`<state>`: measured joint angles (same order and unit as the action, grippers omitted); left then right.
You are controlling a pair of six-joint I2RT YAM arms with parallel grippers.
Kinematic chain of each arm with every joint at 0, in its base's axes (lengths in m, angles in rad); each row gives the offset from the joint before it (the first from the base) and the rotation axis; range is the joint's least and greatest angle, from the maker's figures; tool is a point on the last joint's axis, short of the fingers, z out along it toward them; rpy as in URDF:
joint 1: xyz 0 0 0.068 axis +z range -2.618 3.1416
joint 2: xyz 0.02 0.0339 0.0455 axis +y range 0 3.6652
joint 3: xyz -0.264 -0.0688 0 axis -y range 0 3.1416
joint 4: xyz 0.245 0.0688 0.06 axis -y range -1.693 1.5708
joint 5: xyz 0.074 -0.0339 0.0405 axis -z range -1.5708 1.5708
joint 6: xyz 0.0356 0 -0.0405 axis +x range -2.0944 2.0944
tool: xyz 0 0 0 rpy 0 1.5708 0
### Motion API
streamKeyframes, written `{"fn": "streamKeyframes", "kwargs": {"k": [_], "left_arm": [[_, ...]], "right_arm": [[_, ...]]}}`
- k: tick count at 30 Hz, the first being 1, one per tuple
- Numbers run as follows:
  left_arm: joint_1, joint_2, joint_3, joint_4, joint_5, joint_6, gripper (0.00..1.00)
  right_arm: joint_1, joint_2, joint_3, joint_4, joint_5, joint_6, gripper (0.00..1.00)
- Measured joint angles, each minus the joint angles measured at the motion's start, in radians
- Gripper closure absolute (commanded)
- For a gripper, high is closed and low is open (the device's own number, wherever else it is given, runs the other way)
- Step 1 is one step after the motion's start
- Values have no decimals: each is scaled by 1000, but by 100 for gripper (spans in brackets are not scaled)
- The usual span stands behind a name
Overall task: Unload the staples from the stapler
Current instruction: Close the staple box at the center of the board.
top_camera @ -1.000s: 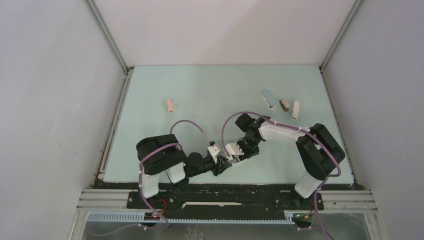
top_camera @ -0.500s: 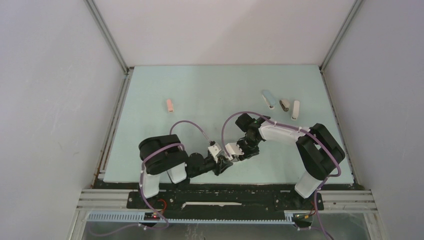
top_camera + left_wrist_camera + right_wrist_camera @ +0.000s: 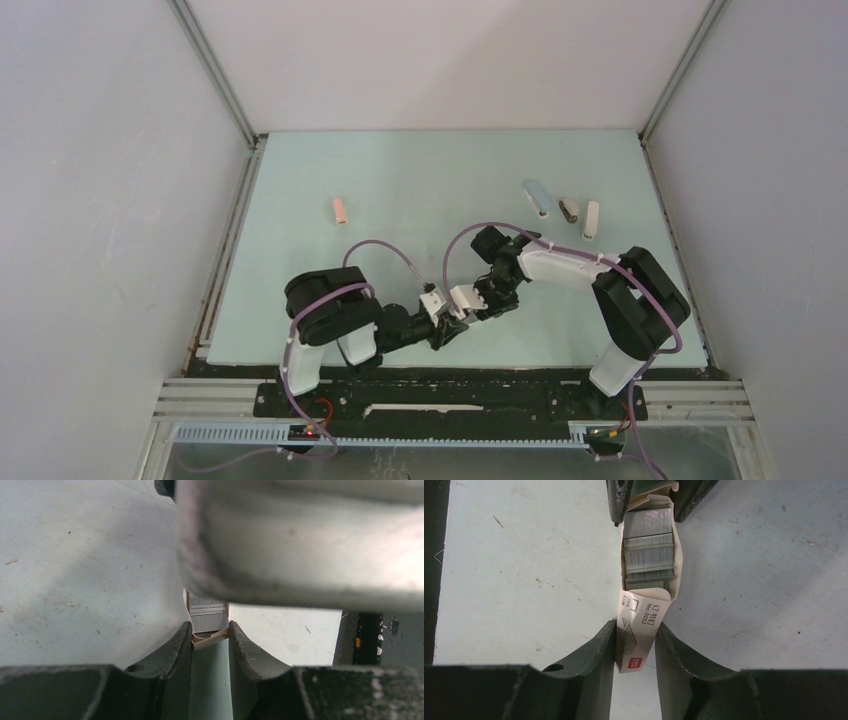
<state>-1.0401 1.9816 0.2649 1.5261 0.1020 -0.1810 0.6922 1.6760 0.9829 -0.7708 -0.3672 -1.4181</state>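
Grey metal strips, the staples point(image 3: 648, 540), lie stacked in a cream paper tray point(image 3: 677, 555) that is drawn part of the way out of its white box sleeve point(image 3: 640, 617). The whole lot is held between my two arms over the pale green table point(image 3: 420, 160), near the middle of its near edge.

My right gripper point(image 3: 635, 632) has its jaws narrow, clamped on the two sides of the box sleeve. The left gripper point(image 3: 651, 497) meets it head-on, jaws just as narrow, pinching the far end of the paper tray. In the left wrist view its fingers point(image 3: 182, 645) press on the tray end, with the staples just beyond them.

There is little room on the near side — the table's near edge and the dark rail lie just behind both wrists. The far half of the table is open. A pink stapler point(image 3: 340, 210) lies alone on the far left. On the far right a blue stapler point(image 3: 537, 197), a brown stapler point(image 3: 569, 209) and a white stapler point(image 3: 591, 219) lie close together, well apart from the grippers. My right arm's elbow sits near the table's right edge.
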Motion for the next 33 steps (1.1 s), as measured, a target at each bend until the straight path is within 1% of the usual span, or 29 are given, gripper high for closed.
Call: {"fn": "streamKeyframes", "kwargs": {"k": [12,25,33], "left_arm": [[29,8,7,2,82,17,68],[45,9,8,1,116,17,67],[48,10,10,1,119,16,59]], "right_arm": [[-7,0,-2,5,-5,6,59],[-10,-3,-9,19,-9,13,56],[-10,-10,-16,26,-15,7,55]]}}
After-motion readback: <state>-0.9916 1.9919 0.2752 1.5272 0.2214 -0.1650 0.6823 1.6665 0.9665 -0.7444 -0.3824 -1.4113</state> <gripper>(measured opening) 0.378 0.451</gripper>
